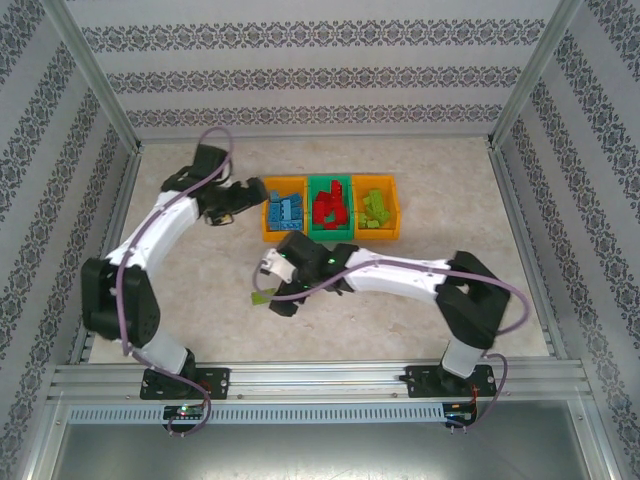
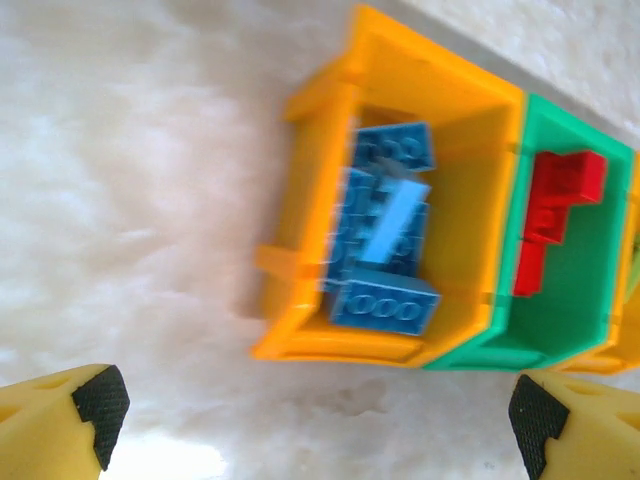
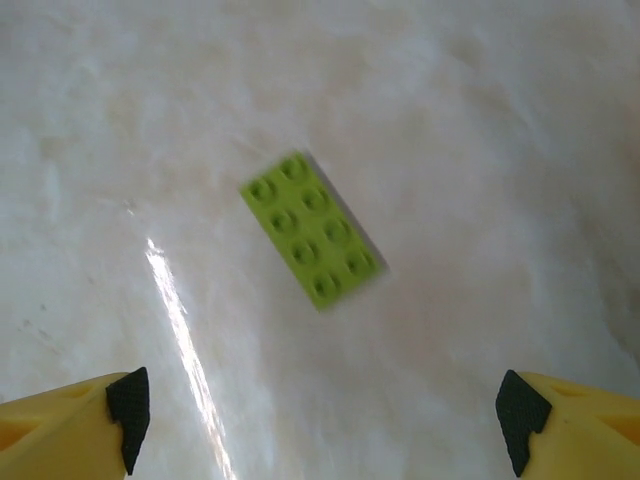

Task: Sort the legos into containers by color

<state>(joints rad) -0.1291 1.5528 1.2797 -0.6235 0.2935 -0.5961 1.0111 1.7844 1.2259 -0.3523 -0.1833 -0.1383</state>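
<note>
A light green flat lego point(image 3: 312, 232) lies studs-up on the bare table, alone; from above it shows as a small green piece point(image 1: 262, 298) at the tip of my right gripper point(image 1: 274, 283). The right gripper point(image 3: 320, 410) is open above the table, the lego lying ahead of its fingers and untouched. Three containers stand in a row: an orange bin point(image 1: 283, 230) holding blue legos point(image 2: 385, 250), a green bin point(image 1: 331, 184) holding red legos point(image 2: 560, 215), and an orange bin point(image 1: 376, 183) holding green legos. My left gripper point(image 2: 320, 410) is open and empty just left of the blue bin.
Patterned walls and metal frame posts enclose the pale marble table point(image 1: 450, 220). The row of bins sits at the back middle. Open table surface lies right of the bins and in front of them.
</note>
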